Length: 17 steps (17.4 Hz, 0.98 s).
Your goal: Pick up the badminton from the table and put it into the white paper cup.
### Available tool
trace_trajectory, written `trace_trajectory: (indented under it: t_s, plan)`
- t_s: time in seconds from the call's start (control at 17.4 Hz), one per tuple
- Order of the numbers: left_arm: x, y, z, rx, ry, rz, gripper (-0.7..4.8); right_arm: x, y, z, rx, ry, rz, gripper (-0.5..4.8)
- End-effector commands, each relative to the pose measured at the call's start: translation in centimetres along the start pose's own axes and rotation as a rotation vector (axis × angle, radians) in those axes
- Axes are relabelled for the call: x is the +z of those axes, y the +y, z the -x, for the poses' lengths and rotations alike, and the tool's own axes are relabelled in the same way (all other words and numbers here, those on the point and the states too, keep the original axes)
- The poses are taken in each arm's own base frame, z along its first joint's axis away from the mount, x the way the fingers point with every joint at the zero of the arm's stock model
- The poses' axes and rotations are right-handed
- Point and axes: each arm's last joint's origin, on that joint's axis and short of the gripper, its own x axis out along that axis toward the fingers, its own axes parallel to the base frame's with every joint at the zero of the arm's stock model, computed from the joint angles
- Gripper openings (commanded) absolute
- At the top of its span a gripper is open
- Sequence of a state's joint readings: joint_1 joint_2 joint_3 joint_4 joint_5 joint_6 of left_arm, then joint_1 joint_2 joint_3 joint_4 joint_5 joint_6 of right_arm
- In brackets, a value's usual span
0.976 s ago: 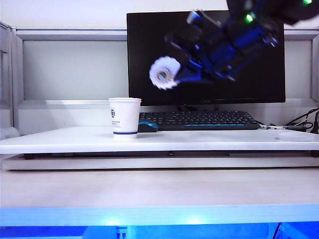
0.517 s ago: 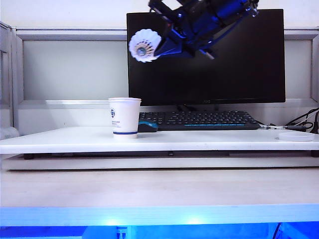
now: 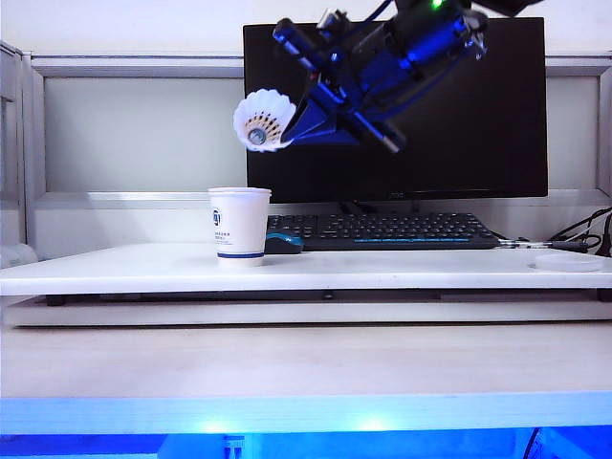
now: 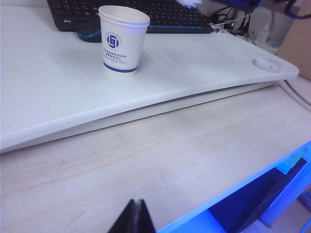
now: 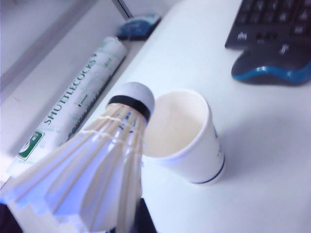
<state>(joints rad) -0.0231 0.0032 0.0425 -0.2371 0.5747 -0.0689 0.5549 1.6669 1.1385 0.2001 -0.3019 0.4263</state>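
My left fingers (image 4: 135, 218) are pressed together, a dark tip low over the pale wood surface (image 4: 160, 165) in front of the table (image 4: 58, 92), holding nothing. Farther along, the white paper cup (image 3: 239, 226) stands upright on the table's left part, mouth open, blue band near its base, with a blue-trimmed mouse (image 3: 284, 243) just beside it and a black keyboard (image 3: 382, 230) behind. Above the cup and slightly to its right hangs the badminton (image 3: 260, 121), clamped in my right gripper (image 3: 296, 129), which reaches down from the upper right in front of the dark monitor (image 3: 449, 143). From my right wrist, its cork tip (image 5: 132, 99) points toward the cup's open mouth (image 5: 175, 125). A shuttlecock tube (image 5: 73, 104) lies beyond the cup. A flat white disc (image 3: 568, 262) rests at the table's far right.
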Motion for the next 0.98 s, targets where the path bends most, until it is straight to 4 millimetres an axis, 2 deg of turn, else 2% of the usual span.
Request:
trace_trajectory:
  t_s: [0.06,0.34,0.63,0.98]
  plan:
    - [-0.3,0.0,0.0,-0.004,0.021,0.013,-0.05,-0.6,-0.4,-1.0,0.011,0.016,-0.023,-0.08]
    - [-0.3,0.1,0.0,0.021,0.02,0.012,-0.05,-0.6,-0.9,-2.5,0.023,0.037,-0.031,-0.08]
    - [-0.3,0.5,0.0,0.166,0.013,0.004,-0.05,-0.6,-1.0,-2.6,0.017,0.047,-0.035,-0.08]
    - [-0.3,0.6,0.0,0.198,0.014,0.005,-0.05,-1.1,-1.6,-3.2,0.004,0.063,-0.079,-0.08]
